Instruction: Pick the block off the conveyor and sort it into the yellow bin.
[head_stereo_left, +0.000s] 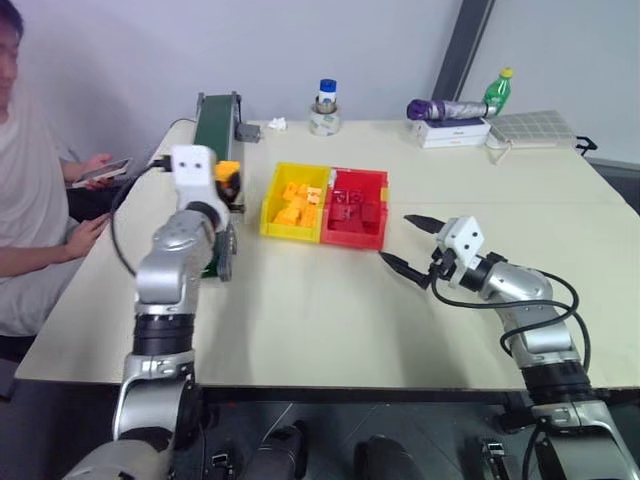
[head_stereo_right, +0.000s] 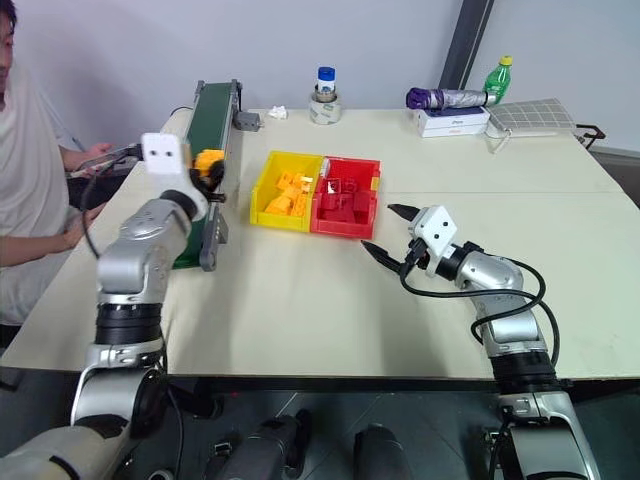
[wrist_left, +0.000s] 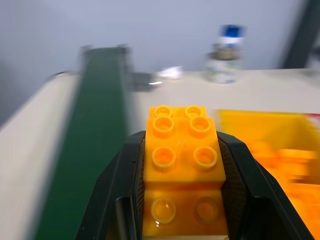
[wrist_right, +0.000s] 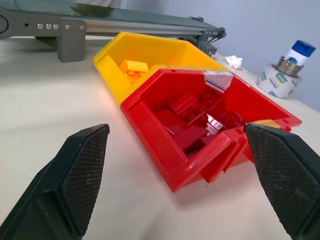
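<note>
Looked light, rigid and slick, that small yellow-orange studded plastic block, clamped flank to flank in the left gripper at upper left above the dark green conveyor belt, right gripper gaping empty mid-frame.

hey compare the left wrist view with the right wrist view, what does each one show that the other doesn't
Left wrist view alone: the block clamped between the left gripper jaws, studs facing the camera. Right wrist view alone: the right gripper with jaws wide apart and nothing between them, and the red bin of red blocks. Both: the conveyor, the yellow bin, the table, a blue-capped bottle.
</note>
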